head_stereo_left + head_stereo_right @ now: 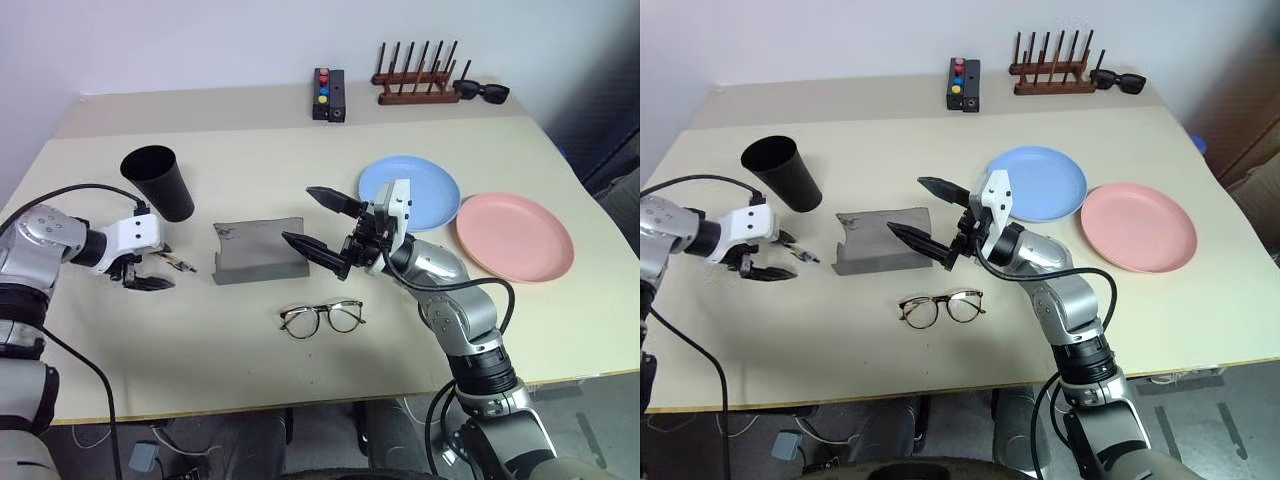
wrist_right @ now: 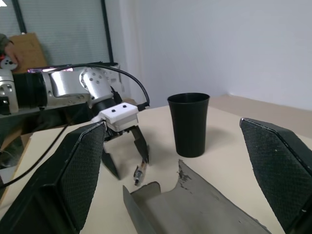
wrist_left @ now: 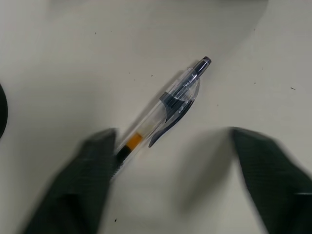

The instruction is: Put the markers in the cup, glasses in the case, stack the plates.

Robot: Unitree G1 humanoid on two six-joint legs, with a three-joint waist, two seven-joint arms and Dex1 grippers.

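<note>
On the table [image 1: 200,380], left side: left pincer [image 1: 147,272] points down at a pen [image 3: 163,105] lying flat on the surface, just on the near side of the black cup [image 1: 160,182]. Fingers straddle the pen, one finger [image 3: 92,170] at the barrel's lower end, the other apart from it on the far side. Not clamped yet, jaws partly spread, pen flat on the table. Pen has a clear barrel, dark clip, orange band inside. Can't spot a second marker.

Cup stands upright near the left edge, toward the far side, mouth empty as far as the head views show.

Grey case [image 1: 258,250] sits mid-table with the lid open, right of the left pincer. Glasses [image 1: 322,318] lie on the table just on the near side of the case, apart from it, arms folded.

Right pincer [image 1: 322,222] hangs above the table just right of the case, pointing left, jaws spread wide, holding nothing.

Blue plate [image 1: 430,178] and pink plate [image 1: 515,236] lie side by side toward the right edge, rims almost touching, not stacked; blue one is farther back.

Far edge: black box with coloured buttons [image 1: 328,94], wooden peg rack [image 1: 415,80], black sunglasses [image 1: 482,91] beside the rack.
</note>
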